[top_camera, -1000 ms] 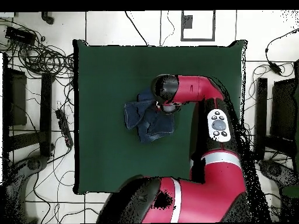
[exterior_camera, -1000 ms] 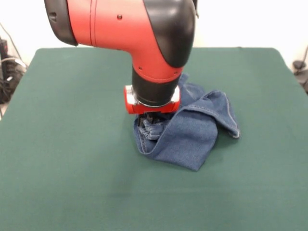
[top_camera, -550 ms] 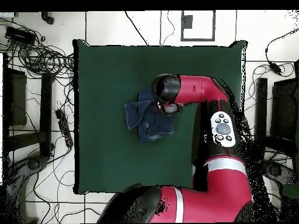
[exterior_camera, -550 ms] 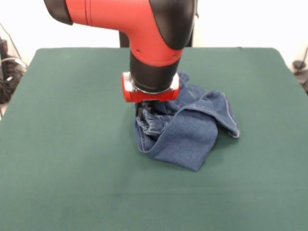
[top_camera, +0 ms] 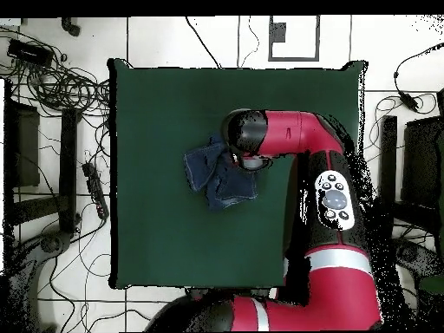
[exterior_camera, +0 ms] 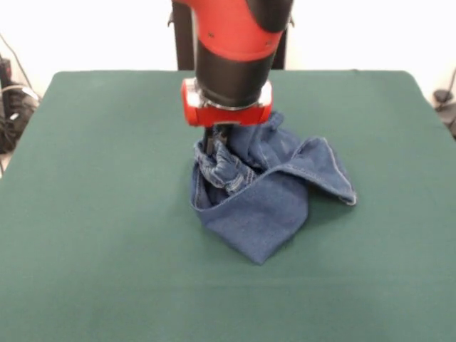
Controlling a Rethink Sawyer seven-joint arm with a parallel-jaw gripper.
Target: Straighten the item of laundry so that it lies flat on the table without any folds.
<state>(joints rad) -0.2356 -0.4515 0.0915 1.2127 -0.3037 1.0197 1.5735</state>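
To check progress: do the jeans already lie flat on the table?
No, the jeans sit bunched with folds on the table, one gathered edge pulled up under the gripper.

The jeans (exterior_camera: 267, 196) lie bunched near the middle of the tabletop (exterior_camera: 107, 235), well apart from every edge. In the front view the gripper (exterior_camera: 216, 146) stands over their left part, at the gathered waistband, with one folded flap reaching right and another toward the near edge.

The red and black arm reached down vertically from 12 o'clock. Its gripper (exterior_camera: 216, 144) pointed straight down toward 6 o'clock, fingers clamped on gathered denim.
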